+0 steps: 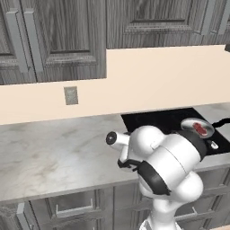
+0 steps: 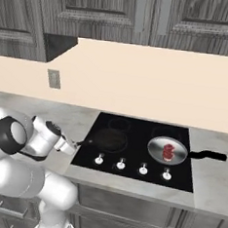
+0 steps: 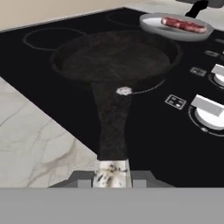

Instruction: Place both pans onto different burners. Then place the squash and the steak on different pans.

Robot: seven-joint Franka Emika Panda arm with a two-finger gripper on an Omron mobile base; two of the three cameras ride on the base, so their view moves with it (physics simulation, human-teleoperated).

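Note:
The matte black pan [image 3: 116, 59] rests on the front left burner [image 3: 151, 89] of the cooktop [image 2: 136, 159]. Its long handle [image 3: 111, 127] points toward me. My gripper [image 3: 112, 177] is shut on the end of that handle, just off the cooktop's left edge, and appears in the right base view as the gripper [image 2: 73, 145] beside the black pan [image 2: 109, 140]. The silver pan [image 2: 167, 151] sits on the front right burner with the steak [image 2: 168, 151] lying in it. The hand view has the silver pan [image 3: 175, 26] and steak [image 3: 183, 24] at its top right. The squash is out of view.
White knobs [image 3: 208, 111] line the cooktop's front edge. An empty back left burner ring [image 3: 48, 38] lies behind the black pan. Marble counter [image 1: 54, 152] stretches to the left, with a wall outlet [image 1: 71, 95] above it. The silver pan's handle [image 2: 207, 155] points right.

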